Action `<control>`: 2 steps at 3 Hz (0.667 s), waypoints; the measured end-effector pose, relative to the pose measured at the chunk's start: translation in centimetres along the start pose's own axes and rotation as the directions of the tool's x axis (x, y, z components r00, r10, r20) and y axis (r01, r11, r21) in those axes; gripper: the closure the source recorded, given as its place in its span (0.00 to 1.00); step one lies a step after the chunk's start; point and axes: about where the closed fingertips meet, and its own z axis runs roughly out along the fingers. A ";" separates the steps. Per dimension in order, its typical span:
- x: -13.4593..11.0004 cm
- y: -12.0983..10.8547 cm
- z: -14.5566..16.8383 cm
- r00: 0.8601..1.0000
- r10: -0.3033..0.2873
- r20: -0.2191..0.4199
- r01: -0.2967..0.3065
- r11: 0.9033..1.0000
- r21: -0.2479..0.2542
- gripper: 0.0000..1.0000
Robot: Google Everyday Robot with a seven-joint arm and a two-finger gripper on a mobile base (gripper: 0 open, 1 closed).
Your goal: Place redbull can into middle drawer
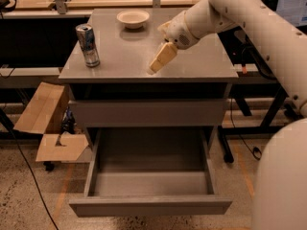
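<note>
my arm point(259, 23) stretched in from upper right | wrist tipped down-left | gripper point(157, 63) low over worktop point(120, 56), front middle

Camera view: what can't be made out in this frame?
1. redbull can: its print is too small to read.
2. middle drawer: the far end lies in shadow beneath the front above.
3. gripper, over the cabinet top right of the can: contact with the top cannot be told.
4. Cabinet top's far right part: hidden by the arm.
5. robot base: cut off by the right and bottom edges.
</note>
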 end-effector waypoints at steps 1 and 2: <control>-1.4 -0.6 4.1 0.999 0.020 0.042 -0.018 0.999 -0.043 0.00; -3.7 -1.2 8.1 0.992 0.037 0.122 -0.027 0.996 -0.084 0.00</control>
